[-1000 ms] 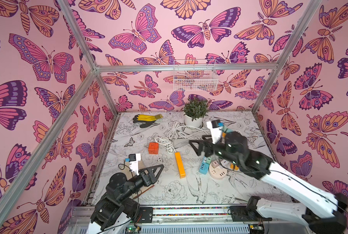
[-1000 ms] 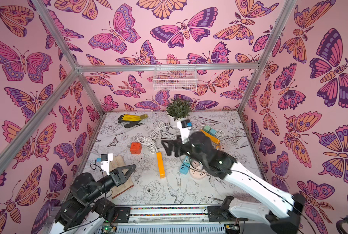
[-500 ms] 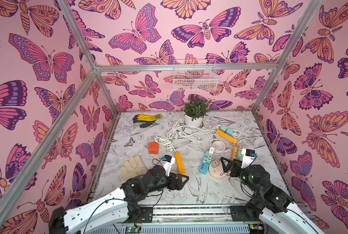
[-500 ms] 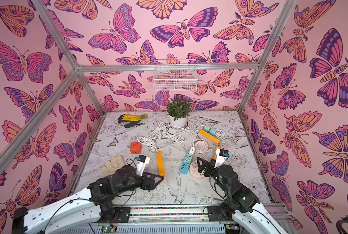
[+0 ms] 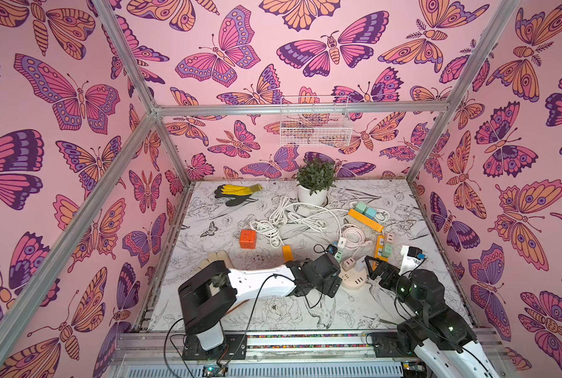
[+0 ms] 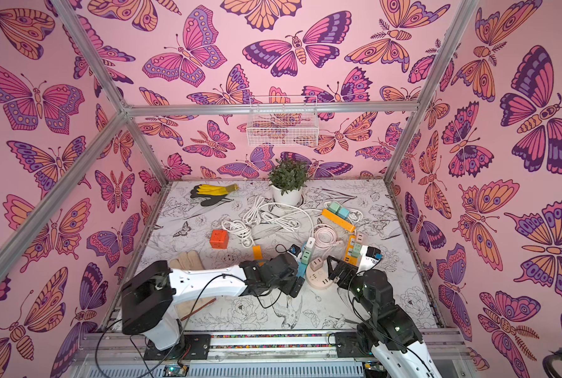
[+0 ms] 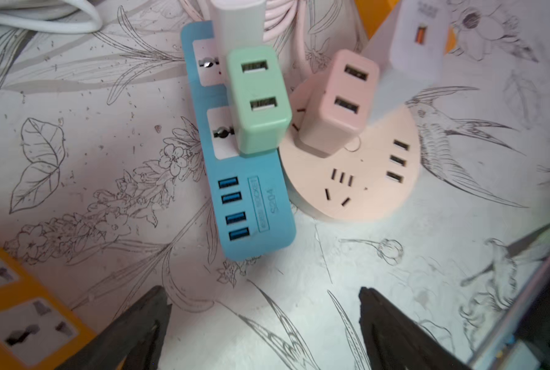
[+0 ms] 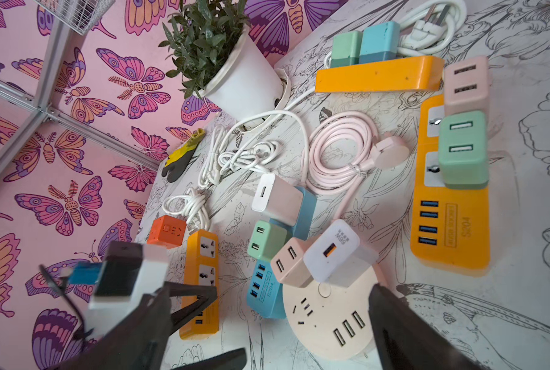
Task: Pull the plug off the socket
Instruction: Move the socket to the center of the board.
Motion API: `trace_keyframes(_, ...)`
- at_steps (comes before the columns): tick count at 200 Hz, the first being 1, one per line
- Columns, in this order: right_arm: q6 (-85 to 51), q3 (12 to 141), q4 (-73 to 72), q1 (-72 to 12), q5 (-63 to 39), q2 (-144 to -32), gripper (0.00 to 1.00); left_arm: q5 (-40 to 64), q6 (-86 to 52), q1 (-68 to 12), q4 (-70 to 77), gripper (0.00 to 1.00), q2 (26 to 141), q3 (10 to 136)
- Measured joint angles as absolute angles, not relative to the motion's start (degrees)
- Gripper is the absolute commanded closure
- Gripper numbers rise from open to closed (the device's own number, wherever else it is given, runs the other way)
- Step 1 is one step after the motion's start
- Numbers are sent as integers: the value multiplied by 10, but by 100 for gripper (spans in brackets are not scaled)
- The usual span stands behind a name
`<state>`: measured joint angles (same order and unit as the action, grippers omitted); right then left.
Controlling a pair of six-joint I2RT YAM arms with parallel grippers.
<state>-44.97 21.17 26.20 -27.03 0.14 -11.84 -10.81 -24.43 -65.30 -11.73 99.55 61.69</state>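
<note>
Left tool point(image 7: 262, 298) open wide, nothing between the fingers, over bare worktop point(image 5: 273, 311) just short of the USB end of the blue strip point(image 7: 254, 205). Right tool point(image 5: 375, 265) also spread fully and empty, just beside the round socket point(image 7: 363, 192) on the side toward the worktop's right edge. It does not touch the rim.

Round socket lies flat near the front edge, right of middle, touching the blue strip's long side. 2 plugs are seated in it: pink plug point(image 7: 337, 102) with 2 USB ports, upright, and white charger point(image 8: 331, 253) just beside it. Blue strip carries 2 more: green plug point(image 7: 257, 99) in its middle and white plug point(image 8: 277, 200) at the far end.

- Orange strip point(image 8: 200, 282) lies toward the left of the blue one, nothing plugged in.
- 2nd orange strip point(image 8: 450, 230) is nearer the right edge, with 1 green and 1 pink plug in it.
- 3rd orange strip point(image 8: 376, 75) is toward the back right, with 2 cube plugs on it.
- Coiled pink cable point(image 5: 353, 235) and white cables point(image 5: 283, 219) lie mid-worktop.
- Orange cube point(image 5: 248, 239) sits left of the cables.
- Potted plant point(image 5: 315, 176) stands at the back edge, yellow glove point(image 5: 237, 191) toward the back left corner.
</note>
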Motion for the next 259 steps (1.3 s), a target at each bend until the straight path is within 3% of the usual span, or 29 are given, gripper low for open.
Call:
trace_keyframes(33, -450, 212, 280, -270, -1, -100, 1, -137, -238, -653, -123, 5, 1042, 647)
trace_keyframes(99, -450, 212, 288, -267, -1, -96, 1, -163, -241, -653, -134, 18, 1102, 676)
trace_keyframes(186, -452, 212, 310, -267, -1, -77, 1, -190, -229, -653, -114, 46, 1125, 682)
trace_keyframes(259, -433, 215, 319, -267, -39, -93, 1, -162, -160, -653, -46, 52, 975, 481)
